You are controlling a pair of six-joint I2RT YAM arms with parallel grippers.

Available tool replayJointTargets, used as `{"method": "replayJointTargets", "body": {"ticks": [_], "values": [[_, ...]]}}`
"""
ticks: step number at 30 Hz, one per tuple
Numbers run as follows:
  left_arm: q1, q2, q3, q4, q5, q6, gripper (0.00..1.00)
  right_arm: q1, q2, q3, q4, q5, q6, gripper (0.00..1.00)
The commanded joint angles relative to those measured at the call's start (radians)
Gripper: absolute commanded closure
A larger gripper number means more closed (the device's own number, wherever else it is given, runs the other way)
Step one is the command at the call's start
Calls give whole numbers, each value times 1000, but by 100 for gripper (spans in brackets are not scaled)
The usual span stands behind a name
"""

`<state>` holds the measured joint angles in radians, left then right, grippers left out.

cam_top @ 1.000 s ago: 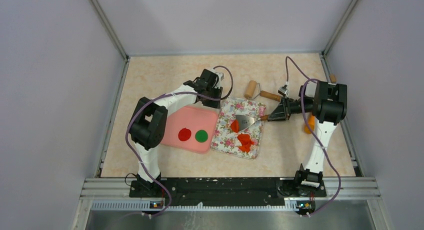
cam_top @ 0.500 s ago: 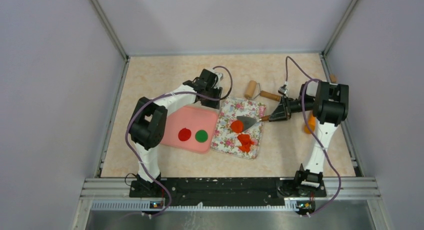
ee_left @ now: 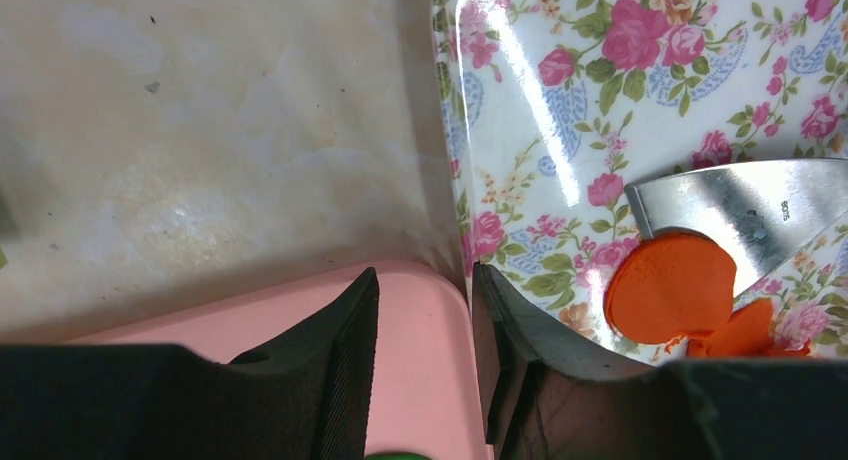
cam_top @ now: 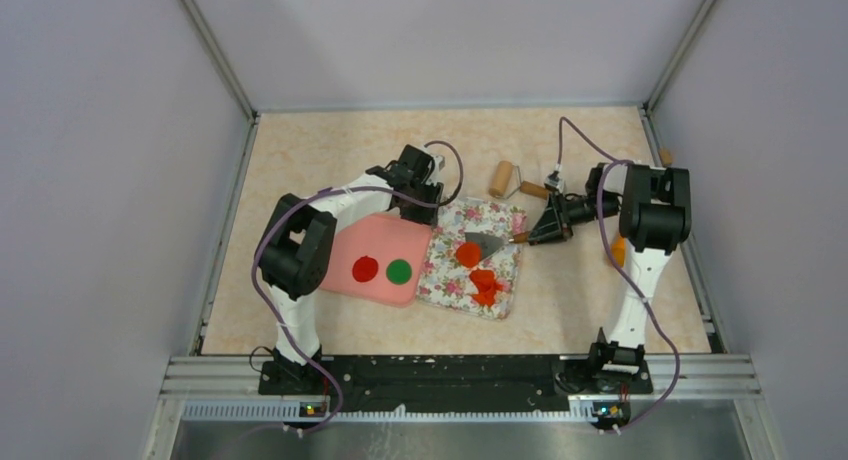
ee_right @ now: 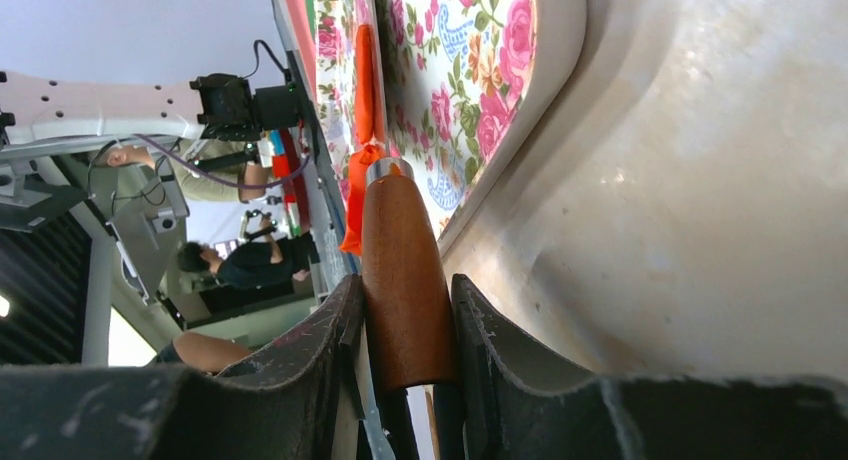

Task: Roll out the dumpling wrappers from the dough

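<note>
A flat orange-red disc point(ee_left: 668, 285) lies on the floral tray point(cam_top: 447, 280), round and with no long axis. Its edge appears to overlap the blade point(ee_left: 740, 205) of a scraper point(cam_top: 495, 242). The scraper's length runs leftward from the right gripper point(cam_top: 541, 233), blade toward the left arm point(cam_top: 300, 245). A ragged dough scrap point(cam_top: 486, 286) sits just nearer the tray's near edge. A red disc point(cam_top: 365, 269) and a green disc point(cam_top: 399, 271) lie flat side by side on the pink board point(cam_top: 345, 242).

A small stamp on the blade is too fine to read.

The right arm point(cam_top: 650, 220) stands upright, its forearm folded low to the left and its fingers clamped on the scraper's wooden handle point(ee_right: 403, 270). The left arm reaches forward and right. The left gripper point(ee_left: 425, 280) points down where the board meets the tray, its jaws parted around nothing.
</note>
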<state>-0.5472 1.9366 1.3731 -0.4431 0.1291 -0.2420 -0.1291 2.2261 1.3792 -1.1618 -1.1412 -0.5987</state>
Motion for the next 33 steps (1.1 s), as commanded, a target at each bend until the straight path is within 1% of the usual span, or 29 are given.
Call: {"method": "replayJointTargets", "body": {"ticks": [1, 7, 10, 14, 20, 23, 29, 33], "values": [[5, -41, -35, 25, 33, -18, 57, 51, -18, -10, 156, 175, 23, 100], [4, -42, -41, 27, 27, -20, 57, 57, 10, 18, 96, 145, -44, 100], [5, -38, -39, 27, 27, -16, 57, 65, 26, 48, 13, 94, -111, 100], [6, -35, -45, 30, 26, -17, 57, 68, 49, 88, -141, 2, -235, 100], [6, -46, -49, 29, 19, -13, 57, 68, 65, 98, -249, -17, -349, 100], [6, -51, -54, 29, 15, -8, 57, 68, 90, 120, -333, -33, -422, 100], [6, -59, -60, 32, 12, -6, 57, 67, 78, 120, -338, -35, -420, 100], [6, -61, -60, 35, 12, -6, 57, 59, 59, 111, -340, -62, -413, 100]]}}
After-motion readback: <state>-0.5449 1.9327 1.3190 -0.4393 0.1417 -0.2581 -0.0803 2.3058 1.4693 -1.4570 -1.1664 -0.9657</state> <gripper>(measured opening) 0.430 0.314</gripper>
